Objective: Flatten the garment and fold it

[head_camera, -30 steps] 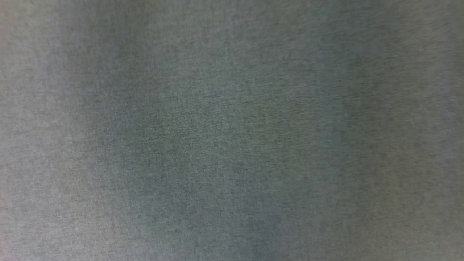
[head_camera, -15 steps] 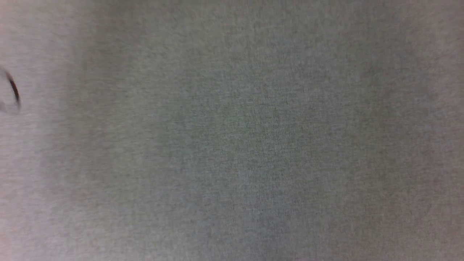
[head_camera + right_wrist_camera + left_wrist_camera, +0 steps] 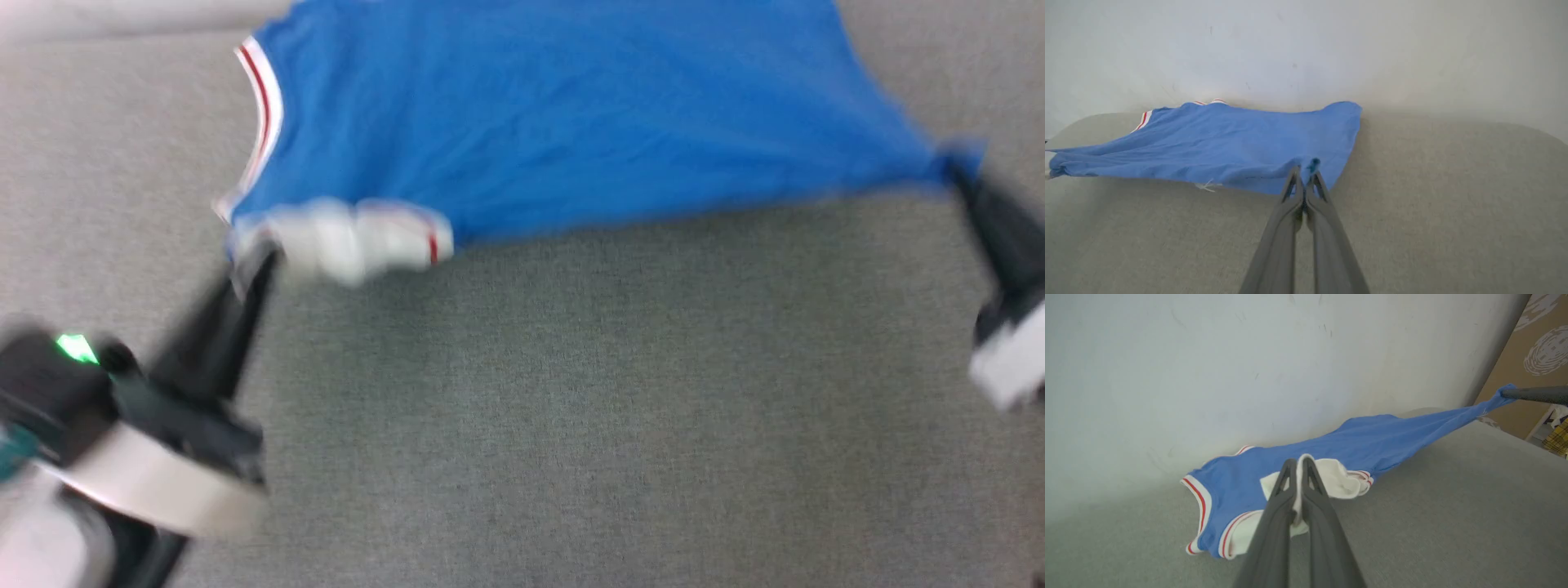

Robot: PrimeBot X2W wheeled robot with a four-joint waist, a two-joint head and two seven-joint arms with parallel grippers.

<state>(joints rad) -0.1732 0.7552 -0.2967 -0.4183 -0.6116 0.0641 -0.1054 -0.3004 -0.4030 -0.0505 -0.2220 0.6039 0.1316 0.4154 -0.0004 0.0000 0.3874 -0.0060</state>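
The garment [image 3: 571,122], a bright blue sleeveless shirt with red-and-white trim, stretches across the grey surface at the top of the head view. My left gripper [image 3: 260,260] is shut on its white fabric at the lower left corner; the left wrist view shows the white fabric [image 3: 1331,477] pinched in my left gripper [image 3: 1299,461]. My right gripper [image 3: 953,170] is shut on a blue corner at the right, pulling the cloth taut. In the right wrist view the garment [image 3: 1229,143] bunches at my right gripper [image 3: 1304,169].
The grey fabric surface [image 3: 571,408] spreads below the shirt. A pale wall [image 3: 1208,375] rises right behind the shirt. A brown patterned panel [image 3: 1535,355] and a yellow checked item [image 3: 1560,437] lie beyond the surface's right end.
The head camera has swung: earlier it showed only grey fabric, now the shirt and both grippers are in view. Whether anything else moved cannot be told.
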